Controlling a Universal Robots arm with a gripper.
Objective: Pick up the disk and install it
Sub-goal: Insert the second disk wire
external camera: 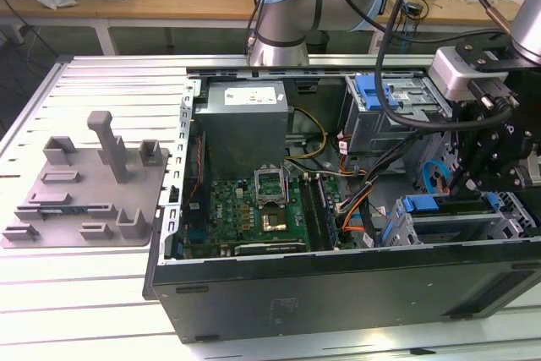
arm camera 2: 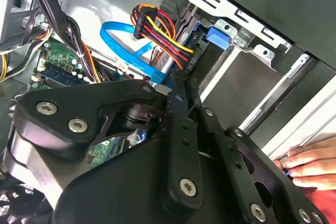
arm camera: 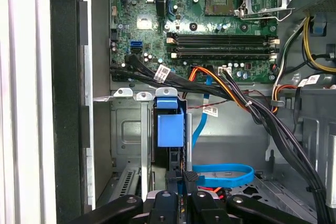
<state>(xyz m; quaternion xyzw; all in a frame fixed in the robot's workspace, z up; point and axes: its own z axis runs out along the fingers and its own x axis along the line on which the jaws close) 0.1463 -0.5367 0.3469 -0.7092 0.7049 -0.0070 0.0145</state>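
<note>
Disk (arm camera: 170, 124): blue-framed, standing edge-on in the drive cage (arm camera: 128, 129) slot, aligned to slide home; mostly hidden by cage walls. Gripper (arm camera: 178, 182): directly beside the disk's outer edge, fingers drawn together on it, contact obscured. Person's hand (arm camera 2: 310, 163): beyond the cage, cut off.

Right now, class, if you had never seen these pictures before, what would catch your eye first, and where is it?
First, the open computer case on the slatted table, its green motherboard exposed. Next, the black gripper lowered over the drive cage at the exterior view's right. In the second wrist view, a person's hand rests by the case.
</note>
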